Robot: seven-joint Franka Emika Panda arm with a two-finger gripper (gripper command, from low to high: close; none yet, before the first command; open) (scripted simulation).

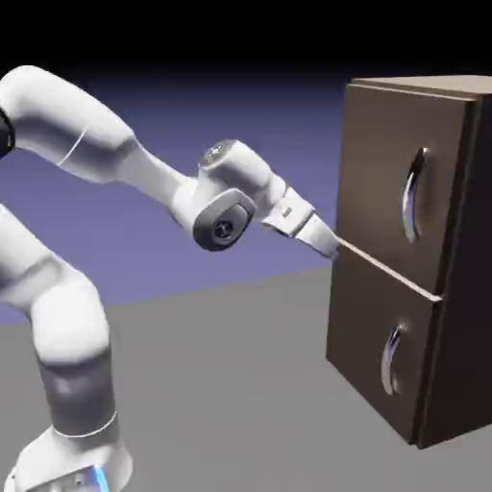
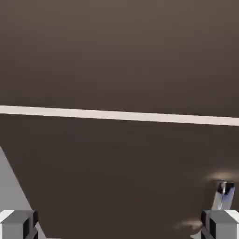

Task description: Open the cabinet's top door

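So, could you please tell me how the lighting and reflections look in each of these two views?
Exterior view: even light, bright glints on the top door's handle, soft compression blur throughout. Hand view: the cabinet fills it dim and flat, one pale seam line, a small reflective handle near the right fingers.

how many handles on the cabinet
2. A long handle on the top door, a shorter handle on the lower panel. Other sides are hidden.

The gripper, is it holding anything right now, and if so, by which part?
Nothing is held. The gripper is open with only the cabinet front showing between its fingertips, and it is not on the top door's handle.
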